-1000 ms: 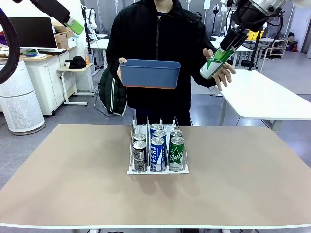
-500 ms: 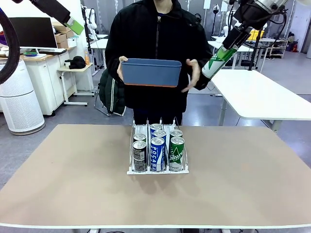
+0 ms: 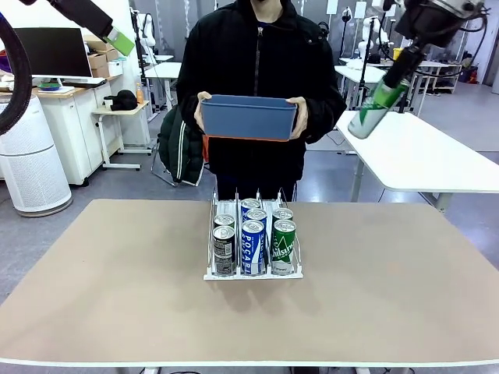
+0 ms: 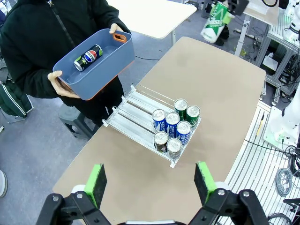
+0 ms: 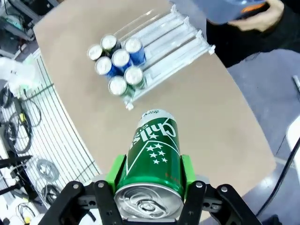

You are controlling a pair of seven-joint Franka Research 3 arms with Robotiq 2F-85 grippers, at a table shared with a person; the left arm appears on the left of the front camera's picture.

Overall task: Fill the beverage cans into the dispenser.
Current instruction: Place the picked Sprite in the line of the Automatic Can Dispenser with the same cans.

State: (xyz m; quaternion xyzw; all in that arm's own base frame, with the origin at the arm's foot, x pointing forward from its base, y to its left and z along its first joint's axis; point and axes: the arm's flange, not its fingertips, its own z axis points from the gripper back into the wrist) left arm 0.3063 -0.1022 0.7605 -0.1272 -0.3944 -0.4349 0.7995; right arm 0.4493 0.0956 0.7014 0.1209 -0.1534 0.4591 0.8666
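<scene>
Matte tan tabletop [image 3: 390, 304] bears white wire dispenser [image 4: 135, 111] holding cylindrical cans [image 3: 253, 245].

Green white-starred can [image 5: 154, 150], blue tub [image 3: 248, 118], white dispenser [image 4: 135, 111].

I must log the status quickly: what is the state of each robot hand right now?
Left hand: open, holding nothing.
Right hand: closed on a green can, raised above the table.
</scene>
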